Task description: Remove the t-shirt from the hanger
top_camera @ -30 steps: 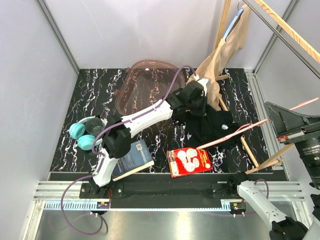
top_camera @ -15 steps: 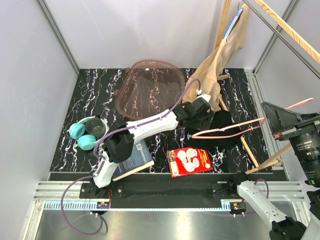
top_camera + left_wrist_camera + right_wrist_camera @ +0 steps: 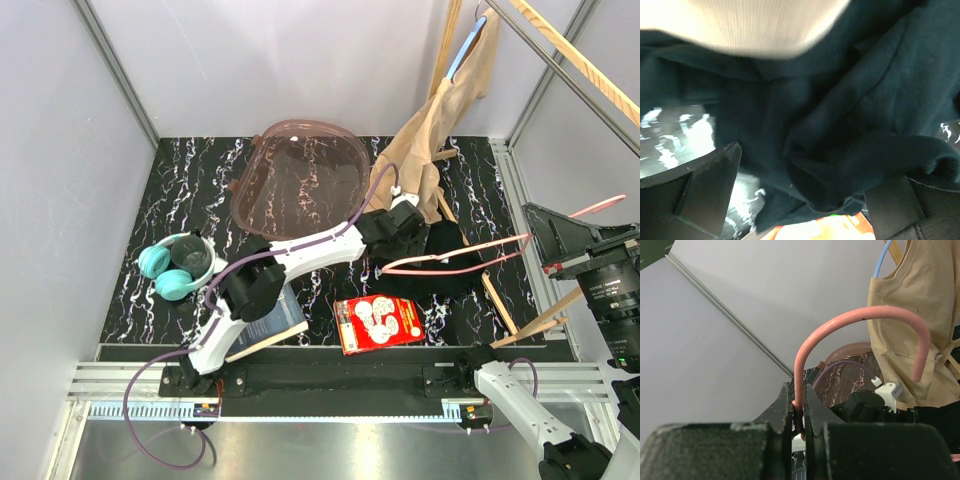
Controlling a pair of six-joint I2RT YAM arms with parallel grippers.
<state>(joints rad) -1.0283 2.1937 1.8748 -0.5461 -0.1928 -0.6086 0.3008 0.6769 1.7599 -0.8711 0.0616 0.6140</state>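
The black t-shirt [image 3: 445,268] lies crumpled on the marble table, right of centre. My left gripper [image 3: 408,243] sits low over its left edge, jaws wide open. In the left wrist view the dark cloth [image 3: 840,125] fills the space between the two fingers [image 3: 710,190], and nothing is gripped. The pink hanger [image 3: 455,262] hangs bare just above the t-shirt. My right gripper [image 3: 546,226] is shut on the hanger's neck. In the right wrist view the pink hook [image 3: 860,315] curves up out of the shut right gripper [image 3: 799,410].
A beige garment [image 3: 440,110] hangs on a blue hanger from the wooden rack [image 3: 570,55] at the back right. A pink see-through basin [image 3: 300,175], teal headphones [image 3: 168,270], a dark book [image 3: 265,315] and a red packet [image 3: 380,322] lie on the table.
My left gripper has opened and let go of the t-shirt after moving down. The cloth has slid down onto the table. The hanger now shows bare as an open loop.
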